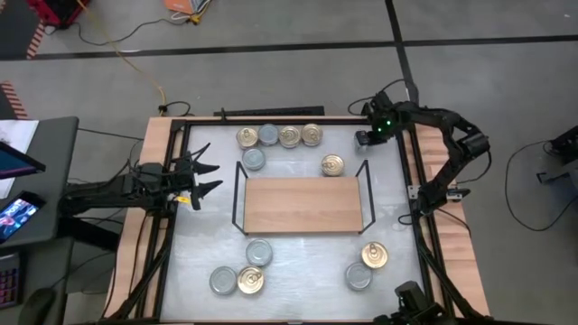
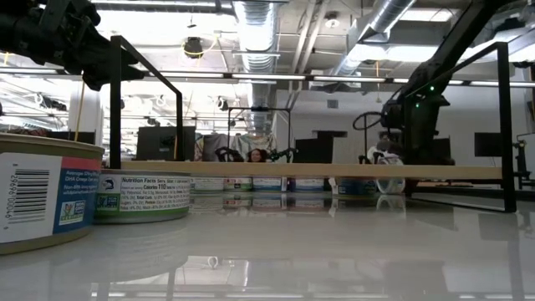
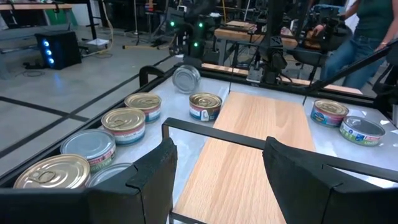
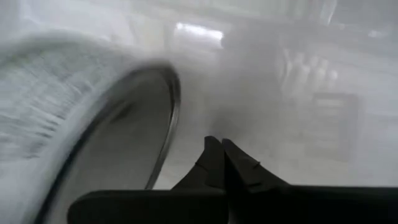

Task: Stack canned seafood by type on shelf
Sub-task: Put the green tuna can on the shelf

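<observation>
Right wrist view, right gripper (image 4: 222, 149) jaws clenched empty, tilted silver tin (image 4: 93, 124) just beside, left gripper (image 3: 217, 168) jaws released.

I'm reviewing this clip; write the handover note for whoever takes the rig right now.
Left gripper: open, empty, hovering off the shelf's left end.
Right gripper: shut on nothing, at the far right corner; a silver tin is tipped on edge beside it.
Shelf: board bare, nothing stacked.
Tins: a row beyond the shelf with one silver and one gold nearer it; three at near left, two at near right.
Done: nothing. Left: sort gold and silver lids, stack all on the shelf.
</observation>
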Action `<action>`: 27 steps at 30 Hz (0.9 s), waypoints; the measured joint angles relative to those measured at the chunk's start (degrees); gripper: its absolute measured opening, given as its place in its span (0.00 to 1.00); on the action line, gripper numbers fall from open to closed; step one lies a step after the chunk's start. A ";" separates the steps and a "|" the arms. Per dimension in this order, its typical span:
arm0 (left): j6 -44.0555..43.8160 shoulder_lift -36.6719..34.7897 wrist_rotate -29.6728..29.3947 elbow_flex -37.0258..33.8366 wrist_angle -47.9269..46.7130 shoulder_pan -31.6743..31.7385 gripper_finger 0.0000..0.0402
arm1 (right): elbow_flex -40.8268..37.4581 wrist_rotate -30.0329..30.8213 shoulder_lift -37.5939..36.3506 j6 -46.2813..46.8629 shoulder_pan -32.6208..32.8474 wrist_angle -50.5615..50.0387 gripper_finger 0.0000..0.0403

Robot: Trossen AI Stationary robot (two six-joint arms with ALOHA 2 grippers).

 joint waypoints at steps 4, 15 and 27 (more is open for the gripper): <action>0.00 0.00 0.00 0.00 0.07 0.02 0.57 | 0.14 -0.07 -0.70 0.67 0.02 0.28 0.08; -0.31 0.00 0.02 0.00 0.11 0.00 0.57 | 2.25 3.31 -11.16 -1.98 0.13 -4.63 0.19; -2.58 0.00 -0.11 0.00 1.46 0.00 0.57 | 7.60 7.99 -17.83 1.84 11.78 -4.77 0.68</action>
